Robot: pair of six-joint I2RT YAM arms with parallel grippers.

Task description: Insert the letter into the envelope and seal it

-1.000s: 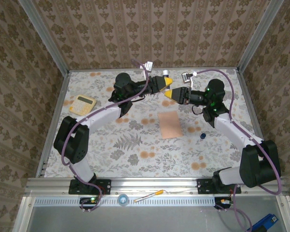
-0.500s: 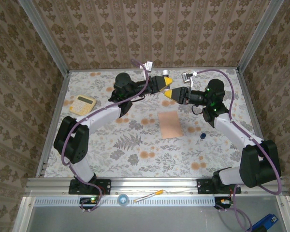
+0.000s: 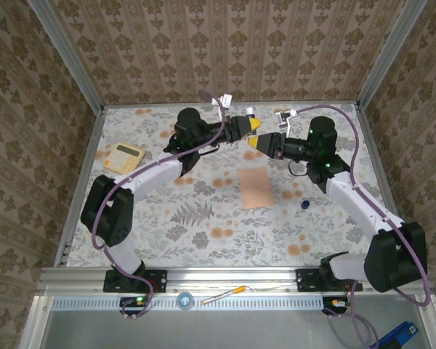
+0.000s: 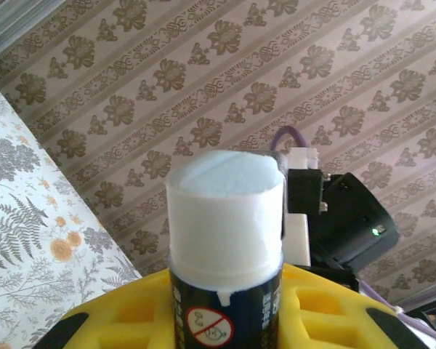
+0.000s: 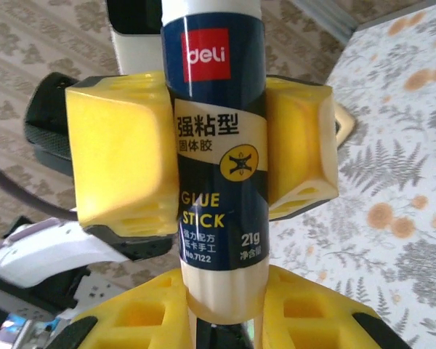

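Note:
High over the back middle of the table, my left gripper [image 3: 253, 125] and right gripper [image 3: 256, 142] meet tip to tip around a dark-blue labelled glue stick [image 5: 214, 131]. The left gripper [image 4: 225, 309] is shut on the stick's body, and the white end [image 4: 225, 211] sticks out past it. In the right wrist view the left gripper's yellow fingers [image 5: 120, 160] clamp the label. My right gripper [image 5: 221, 309] is closed on the cream base. A salmon-pink paper rectangle [image 3: 255, 187] lies flat below. No flap shows, so I cannot tell envelope from letter.
A small dark-blue cap [image 3: 304, 205] lies on the floral cloth right of the pink paper. A yellow calculator [image 3: 123, 155] sits at the left. A pen [image 3: 224, 294] rests on the front rail. Patterned walls enclose the table.
The right gripper's fingers have closed in on the glue stick's base. Both wrists shifted slightly, and the right arm's elbow moved outward. The pink paper has not moved.

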